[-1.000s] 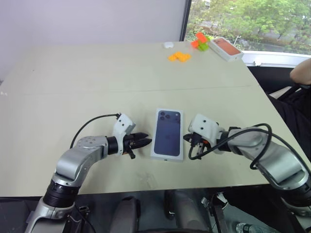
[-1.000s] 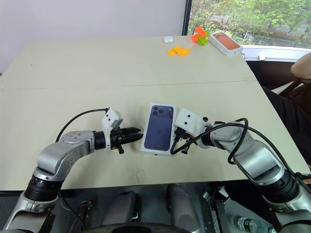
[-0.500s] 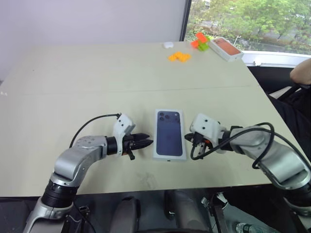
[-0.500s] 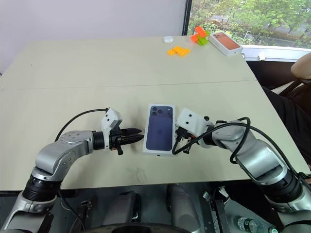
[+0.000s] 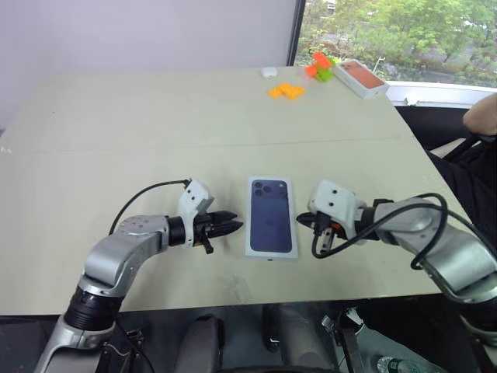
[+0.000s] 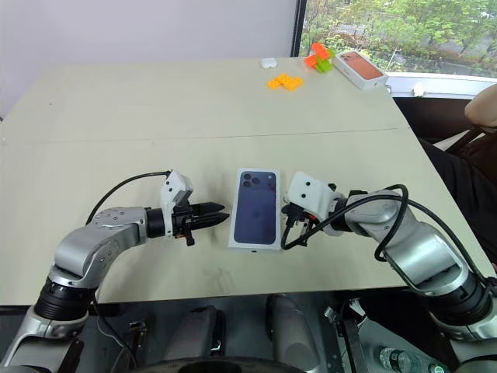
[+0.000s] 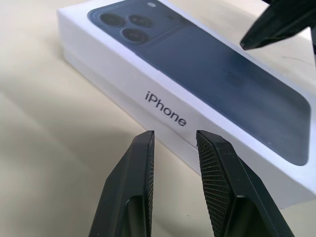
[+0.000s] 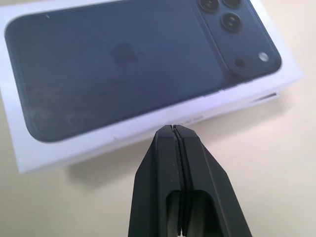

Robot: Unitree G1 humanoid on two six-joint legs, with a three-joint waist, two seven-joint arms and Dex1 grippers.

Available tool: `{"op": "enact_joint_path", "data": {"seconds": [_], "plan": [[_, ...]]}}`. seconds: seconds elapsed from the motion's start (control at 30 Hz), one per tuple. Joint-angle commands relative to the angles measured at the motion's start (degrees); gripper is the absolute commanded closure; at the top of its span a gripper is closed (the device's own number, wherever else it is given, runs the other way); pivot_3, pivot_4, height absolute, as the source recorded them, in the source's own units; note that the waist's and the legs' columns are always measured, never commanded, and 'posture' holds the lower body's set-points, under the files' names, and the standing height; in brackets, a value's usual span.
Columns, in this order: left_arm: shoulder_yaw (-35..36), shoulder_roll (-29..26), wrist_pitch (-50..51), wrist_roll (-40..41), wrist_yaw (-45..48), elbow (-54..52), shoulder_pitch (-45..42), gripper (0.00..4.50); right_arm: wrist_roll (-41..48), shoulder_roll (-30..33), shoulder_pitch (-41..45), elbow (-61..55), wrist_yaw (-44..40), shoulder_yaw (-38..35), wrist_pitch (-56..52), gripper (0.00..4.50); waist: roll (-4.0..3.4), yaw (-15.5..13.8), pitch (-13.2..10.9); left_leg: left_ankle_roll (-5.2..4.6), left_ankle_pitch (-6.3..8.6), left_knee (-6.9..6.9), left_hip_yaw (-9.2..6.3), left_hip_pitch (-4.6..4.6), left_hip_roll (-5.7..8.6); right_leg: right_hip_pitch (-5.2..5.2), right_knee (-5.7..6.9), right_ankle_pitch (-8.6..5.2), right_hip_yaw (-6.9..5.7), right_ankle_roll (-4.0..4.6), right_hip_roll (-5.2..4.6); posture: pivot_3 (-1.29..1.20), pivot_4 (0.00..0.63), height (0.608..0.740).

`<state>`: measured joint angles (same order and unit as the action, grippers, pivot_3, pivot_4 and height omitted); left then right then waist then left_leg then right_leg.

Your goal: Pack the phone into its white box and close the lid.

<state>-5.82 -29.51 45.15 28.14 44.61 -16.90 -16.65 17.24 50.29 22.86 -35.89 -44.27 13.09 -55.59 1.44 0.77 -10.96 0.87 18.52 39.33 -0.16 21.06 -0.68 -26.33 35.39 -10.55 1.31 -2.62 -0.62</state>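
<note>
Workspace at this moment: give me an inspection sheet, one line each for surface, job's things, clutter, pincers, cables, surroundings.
Surface: beige table with a seam running across it.
Job's things: lid seated on the white box, flat on the table between the two pincers; phone itself hidden.
Clutter: far right corner holds orange blocks, orange and green blocks, a box with orange-red top and a small white object.
Pincers: left pincer slightly open, empty, just short of the box's side; right pincer shut, empty, at the opposite side.
Cables: black cable looped over the left wrist; black cable looped on the right forearm.
Surroundings: pale wall, window with trees, a person's arm at the right edge.
</note>
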Motion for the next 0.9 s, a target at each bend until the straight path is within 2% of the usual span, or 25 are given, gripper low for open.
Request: {"op": "enact_joint_path", "data": {"seconds": [0.03, 0.57, 0.9], "plan": [[1.38, 0.57, -1.47, 0.05, -1.01, 0.01, -1.3, 3.05, 0.44, -0.89, 0.45, -2.19, 0.6, 0.01, -0.25, 4.5, 0.01, 0.0, 0.0, 0.0, 0.0, 0.0, 0.0, 0.0, 0.0, 0.0, 0.0, 0.0, 0.0, 0.0, 0.0, 0.0, 0.15, 0.74], [-0.08, 3.06, -3.58, -2.41, -3.51, 2.04, -2.16, 3.05, -0.24, -1.86, 0.93, -1.22, 1.73, 0.39, -0.58, 4.5, 0.01, 0.0, 0.0, 0.0, 0.0, 0.01, 0.0, -0.14, 0.0, 0.13, 0.06, 0.0, 0.02, 0.0, 0.0, 0.0, 0.15, 0.74], [0.45, 0.79, -5.26, -4.93, -3.5, 4.52, -2.92, 3.05, -1.07, -2.64, 1.69, 0.77, 3.22, 0.71, 0.06, 4.5, 0.01, 0.08, 0.0, 0.0, 0.0, -0.04, 0.0, -0.69, -0.01, 0.67, -0.02, -0.26, 0.01, -0.02, 0.03, 0.0, 0.15, 0.74]]}}
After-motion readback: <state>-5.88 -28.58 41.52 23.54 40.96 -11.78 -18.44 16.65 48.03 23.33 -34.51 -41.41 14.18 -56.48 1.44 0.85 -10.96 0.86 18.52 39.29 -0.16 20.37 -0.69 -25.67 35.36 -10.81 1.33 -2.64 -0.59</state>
